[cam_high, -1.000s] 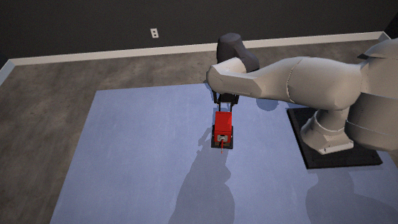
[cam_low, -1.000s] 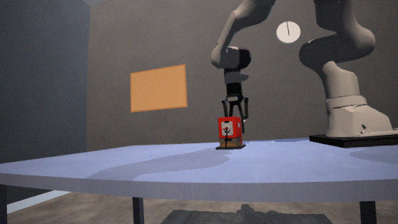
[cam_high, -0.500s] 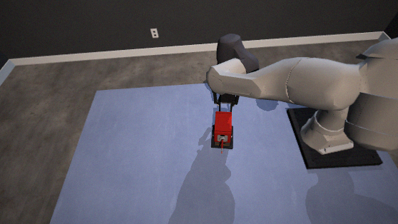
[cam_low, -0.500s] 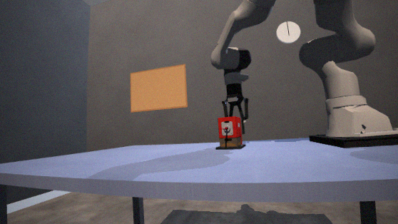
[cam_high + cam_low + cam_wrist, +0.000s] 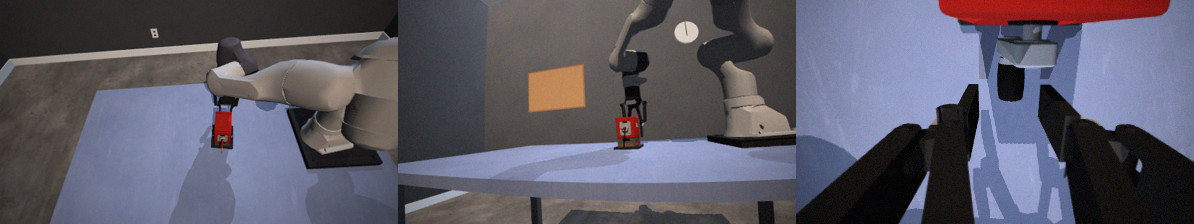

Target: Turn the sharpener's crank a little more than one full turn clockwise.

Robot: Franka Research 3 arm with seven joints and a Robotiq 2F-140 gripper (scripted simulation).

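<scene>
The red box-shaped sharpener (image 5: pixel 222 123) (image 5: pixel 628 128) (image 5: pixel 1053 10) stands on a dark base plate near the middle of the blue table (image 5: pixel 143 143) (image 5: pixel 576 168). Its near face, toward the top and exterior views, carries a grey plate with a thin red stick. The crank is on the far face and shows only in the wrist view: a grey crank arm (image 5: pixel 1027 52) with a black handle (image 5: pixel 1011 82) hanging from it. My gripper (image 5: pixel 225 107) (image 5: pixel 642 125) (image 5: pixel 1008 100) is just behind the sharpener, fingers partly open. The handle's tip lies in the gap between the fingertips and touches neither.
The robot's black base plate (image 5: pixel 339 157) (image 5: pixel 751 140) sits at the right of the table. An orange panel (image 5: pixel 556 88) hangs on the back wall. The table's back edge is fairly close behind the sharpener; the other edges are farther off.
</scene>
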